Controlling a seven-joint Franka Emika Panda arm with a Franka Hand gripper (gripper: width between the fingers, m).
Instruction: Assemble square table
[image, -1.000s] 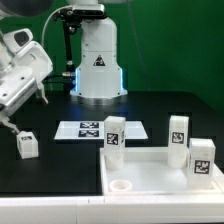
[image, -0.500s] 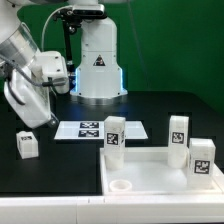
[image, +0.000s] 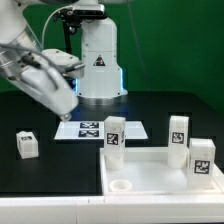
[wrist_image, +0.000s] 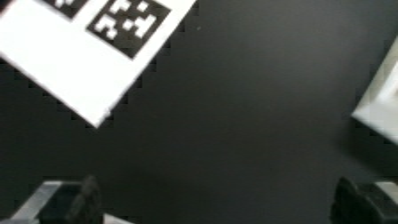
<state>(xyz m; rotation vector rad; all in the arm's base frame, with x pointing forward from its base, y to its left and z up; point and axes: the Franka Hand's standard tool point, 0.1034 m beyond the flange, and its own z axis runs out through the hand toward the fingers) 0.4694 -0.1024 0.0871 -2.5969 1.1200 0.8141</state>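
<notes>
The white robot arm's two-finger gripper (wrist_image: 214, 205), jaws wide and empty, hangs over the black table; the white plastic square tabletop slab (image: 165, 170) lies under three tagged blocky legs (image: 114, 131), which a careless sweep could topple.

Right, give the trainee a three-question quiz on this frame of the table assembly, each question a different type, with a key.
1. True or false: the gripper holds a table leg.
2. How many legs stand on or against the square slab in the exterior view? A) one B) three C) four
3. Fill in: the lone leg on the black table top stands toward the exterior view's ____.

Key
1. False. The fingers stand wide apart with nothing between them, above the black table.
2. B: one leg at the slab's back edge, two others at its right side.
3. Left.
</notes>
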